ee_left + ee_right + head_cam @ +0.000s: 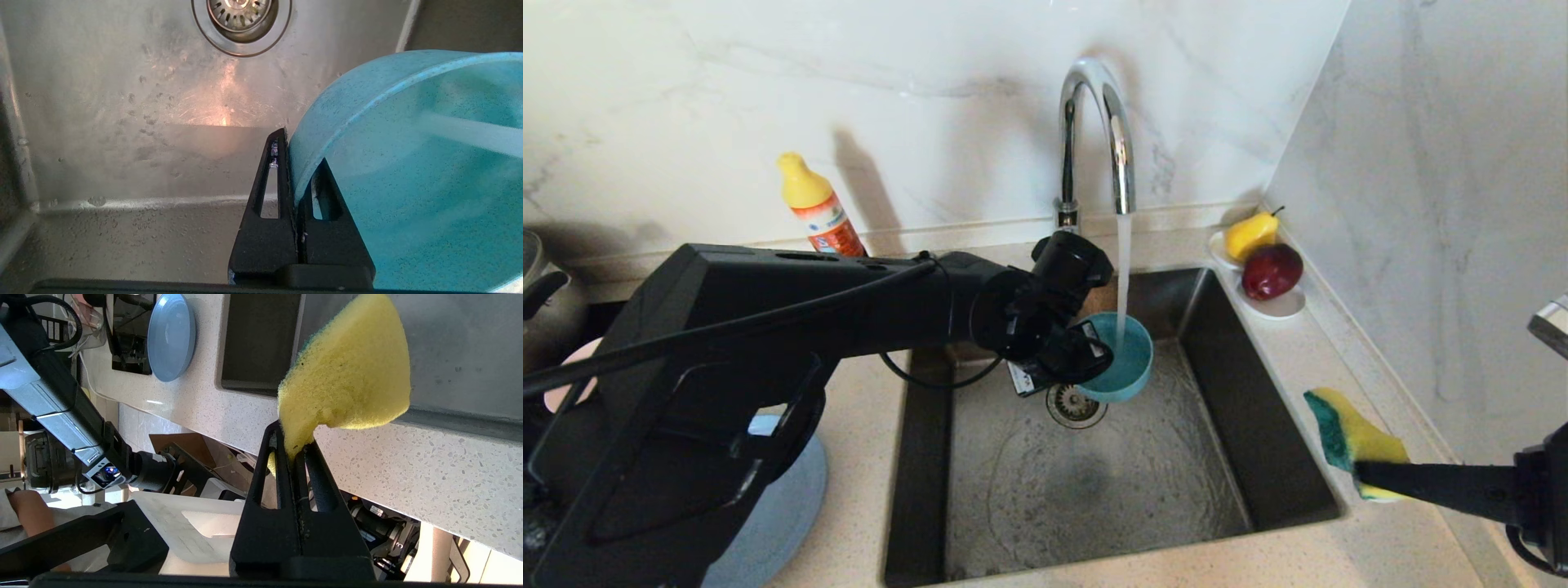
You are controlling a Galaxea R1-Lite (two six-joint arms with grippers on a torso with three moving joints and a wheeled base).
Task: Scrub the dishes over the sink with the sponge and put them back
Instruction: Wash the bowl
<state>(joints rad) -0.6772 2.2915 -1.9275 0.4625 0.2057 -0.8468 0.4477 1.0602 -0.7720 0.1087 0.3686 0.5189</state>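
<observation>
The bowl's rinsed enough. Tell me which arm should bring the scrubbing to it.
Right, probably. The right gripper already pinches the sponge over the counter beside the sink; the left gripper is shut on the teal bowl under the tap.

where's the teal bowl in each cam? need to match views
Head: teal bowl at centre, tilted over the sink, under the tap stream, held by the left gripper.
Left wrist: fills the right side, rim pinched in the shut jaws.
Right wrist: not in it.
Shared landmark: drain strainer, in the head and left wrist views only.
</observation>
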